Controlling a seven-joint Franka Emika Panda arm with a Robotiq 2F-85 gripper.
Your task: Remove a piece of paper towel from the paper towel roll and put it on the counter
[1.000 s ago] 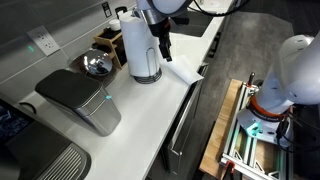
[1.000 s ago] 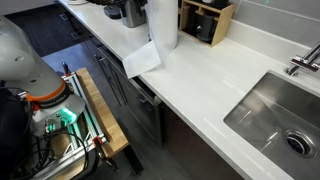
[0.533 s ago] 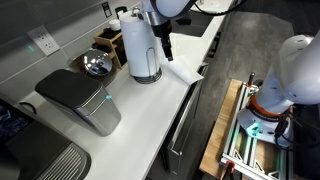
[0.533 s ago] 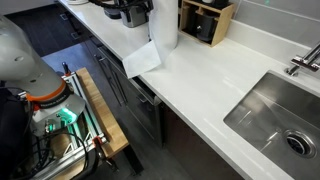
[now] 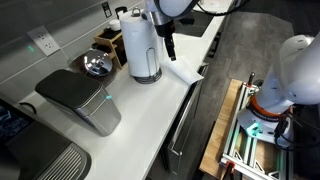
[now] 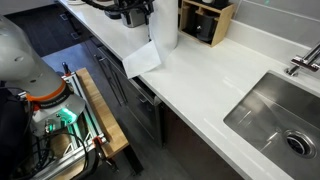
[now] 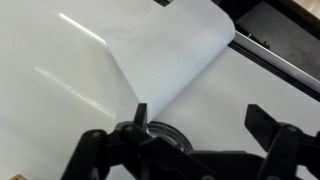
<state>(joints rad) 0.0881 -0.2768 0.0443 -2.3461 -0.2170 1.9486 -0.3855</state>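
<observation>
The paper towel roll (image 5: 140,48) stands upright on its round-based holder on the white counter (image 5: 150,115); it also shows in an exterior view (image 6: 164,24). A piece of paper towel (image 5: 184,72) trails from the roll's foot and lies flat toward the counter's front edge, seen in both exterior views (image 6: 142,58) and in the wrist view (image 7: 165,55). My gripper (image 5: 169,47) hangs beside the roll above the sheet. In the wrist view my gripper (image 7: 198,118) is open and empty, with the holder's round base (image 7: 160,133) just beneath it.
A grey boxy appliance (image 5: 80,98) sits on the counter, with a metal bowl (image 5: 96,64) and a wooden box (image 5: 108,42) behind the roll. A sink (image 6: 275,115) is set into the counter. Dark cabinets (image 6: 150,105) run below the front edge.
My gripper has come down slightly beside the roll. The sheet and roll have not moved.
</observation>
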